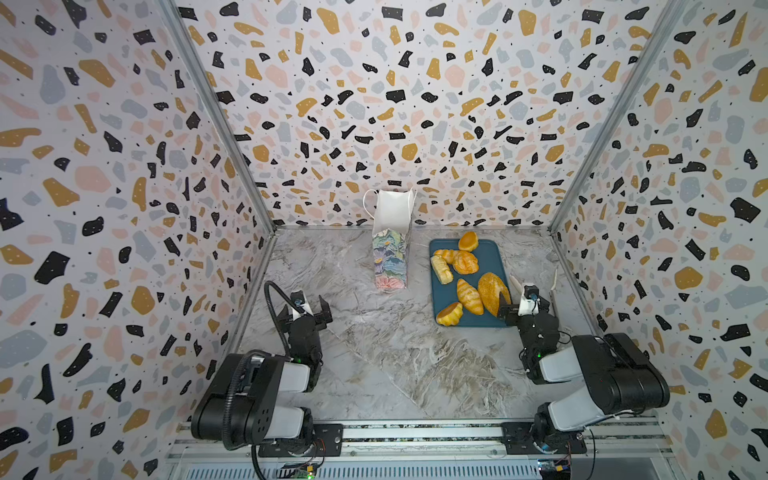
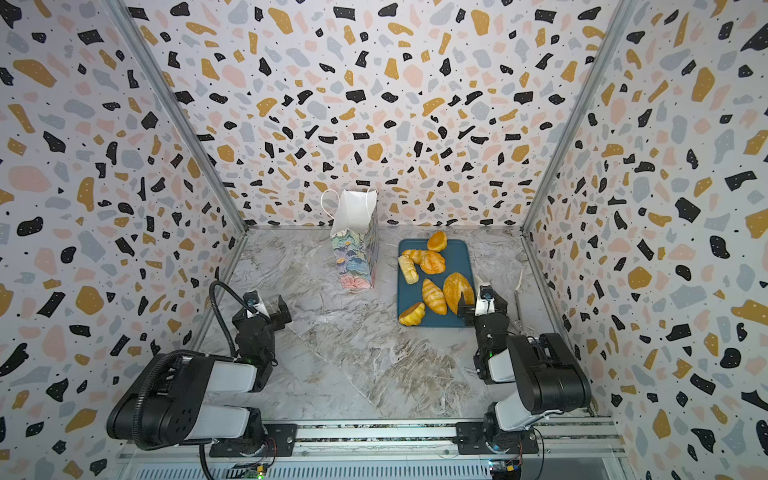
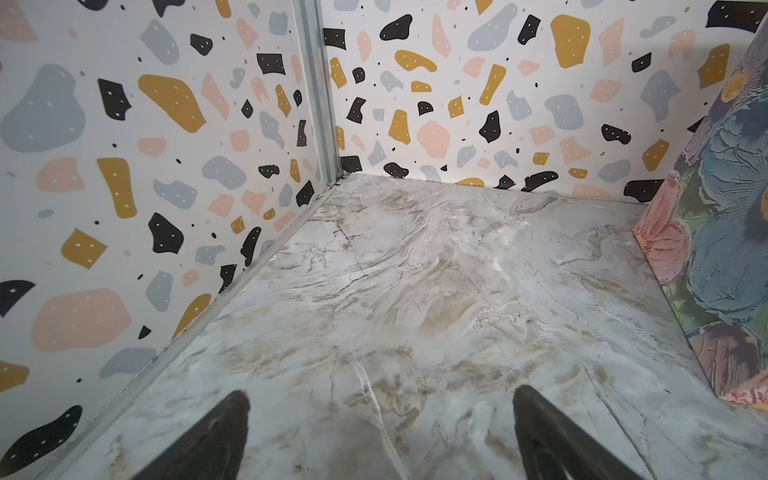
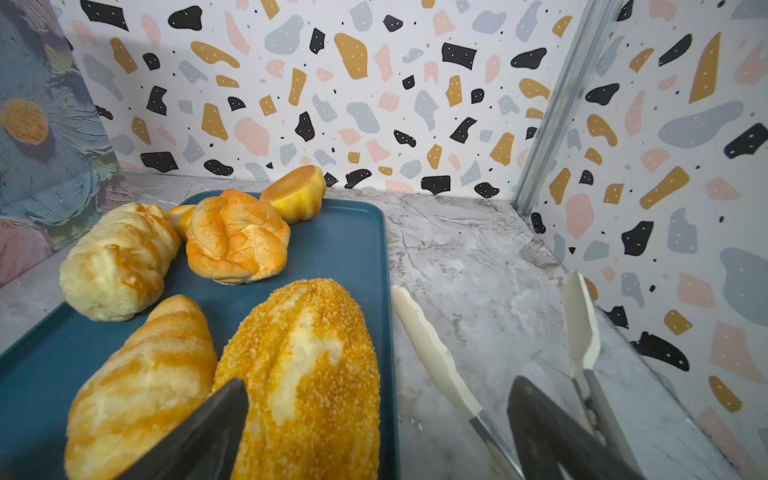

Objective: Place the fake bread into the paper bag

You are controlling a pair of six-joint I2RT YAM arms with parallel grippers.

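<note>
While both claws stand spread wide and hold nothing, the right gripper hovers at the near right corner of the teal tray, 1 finger over the seeded loaf, the other over white-tipped tongs lying on the marble surface just right of the tray. All 7 pieces of fake bread lie on that tray. The left gripper hangs over bare marble near the left edge; the paper bag stands upright, mouth open, just left of the tray, toward the far edge.

Bright even light, soft shadows, wide-angle warp (esp. edges), slight blur
</note>
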